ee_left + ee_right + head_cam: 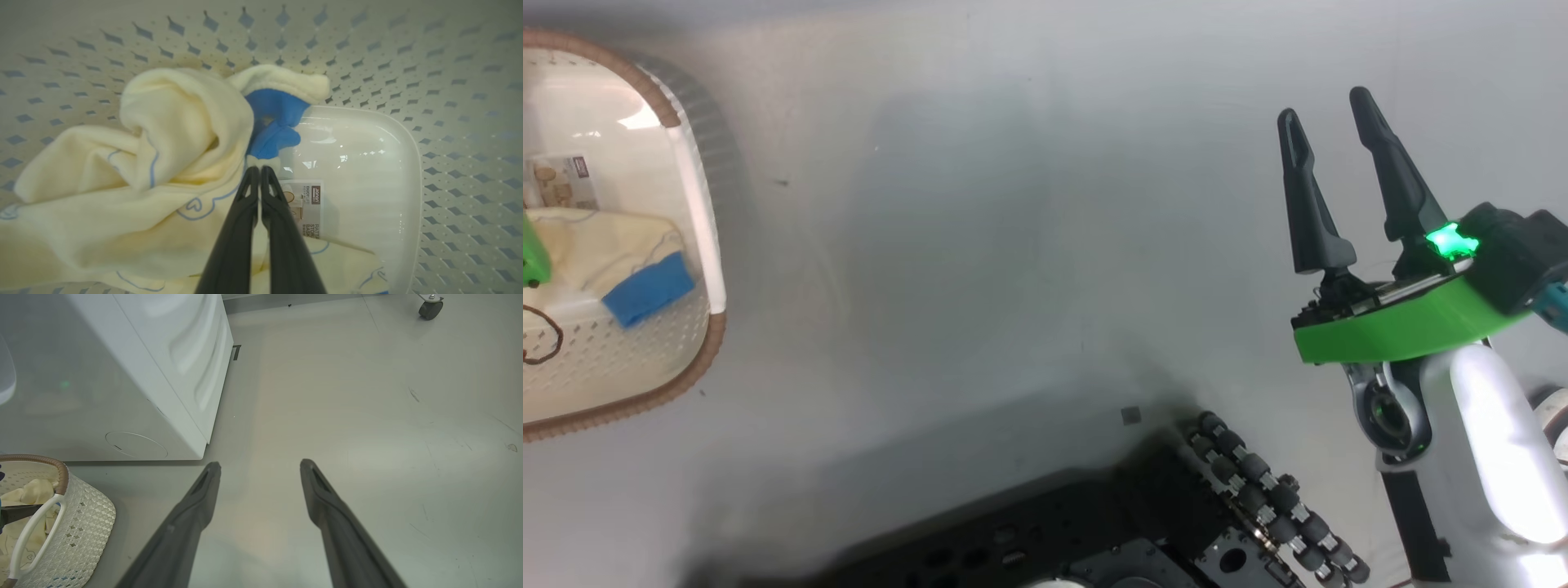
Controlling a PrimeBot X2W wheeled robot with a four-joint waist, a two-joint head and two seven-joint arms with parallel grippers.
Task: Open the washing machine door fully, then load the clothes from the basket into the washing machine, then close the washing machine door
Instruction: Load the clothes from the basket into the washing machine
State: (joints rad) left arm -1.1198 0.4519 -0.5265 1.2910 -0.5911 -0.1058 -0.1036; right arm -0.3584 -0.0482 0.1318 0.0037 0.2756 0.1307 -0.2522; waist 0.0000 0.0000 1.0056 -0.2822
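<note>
A: Item one, open room?

B: Floor (367, 416), pale grey and bare, wide ahead of the right gripper (1325, 104). That gripper hangs over it with its two fingers well apart and nothing between them. A caster (427, 308) stands at the far corner, well apart from everything else.

A: Edges near it?

B: The washing machine (102, 396), a white box. Its lower front corner stands ahead of the right gripper's near finger. The basket (86, 522) sits on the floor near that front face, with a strip of floor between them.

A: Item two, the load?

B: The clothes (122, 196) lie inside the basket, pale yellow with thin blue lines. They are heaped against one perforated wall. The other half of the white bottom is bare, with a label sticker (306, 208) on it.

A: Left gripper (260, 168)?

B: It is down inside the basket, walls on every side. Its fingers are pressed together on a pale fold just below the blue patch (273, 122).

A: Hidden or cut off?

B: The head view's left edge cuts through the basket. In the right wrist view a pale curved shape at the left edge beside the machine is too cropped to identify. The sticker's print is too small to read.
</note>
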